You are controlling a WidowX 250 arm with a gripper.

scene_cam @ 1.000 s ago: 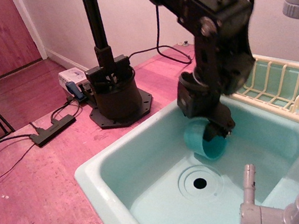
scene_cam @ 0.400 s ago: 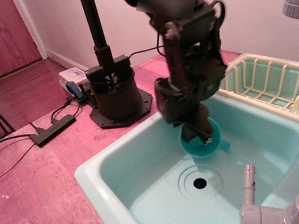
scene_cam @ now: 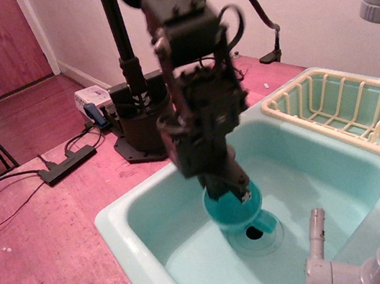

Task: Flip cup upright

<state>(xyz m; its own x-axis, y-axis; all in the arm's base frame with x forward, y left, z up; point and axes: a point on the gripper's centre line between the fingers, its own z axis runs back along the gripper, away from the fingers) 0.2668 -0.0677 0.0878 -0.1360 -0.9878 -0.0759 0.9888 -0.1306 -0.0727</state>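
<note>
The teal cup (scene_cam: 235, 209) is in the pale aqua sink (scene_cam: 315, 177), just left of the drain, its round rim facing up and its handle to the right. My black gripper (scene_cam: 229, 189) reaches down from the upper left and is shut on the cup's rim, one finger inside the mouth. Whether the cup's base touches the sink floor is hidden by the cup itself.
The drain hole (scene_cam: 254, 233) is right beside the cup. A cream dish rack (scene_cam: 348, 110) sits at the sink's back right. A grey faucet (scene_cam: 353, 279) stands at the front right. The arm's base (scene_cam: 142, 123) and cables lie on the pink countertop to the left.
The gripper has swung left with the cup, turning it from lying on its side to mouth up, and has moved it from the back of the sink to beside the drain.
</note>
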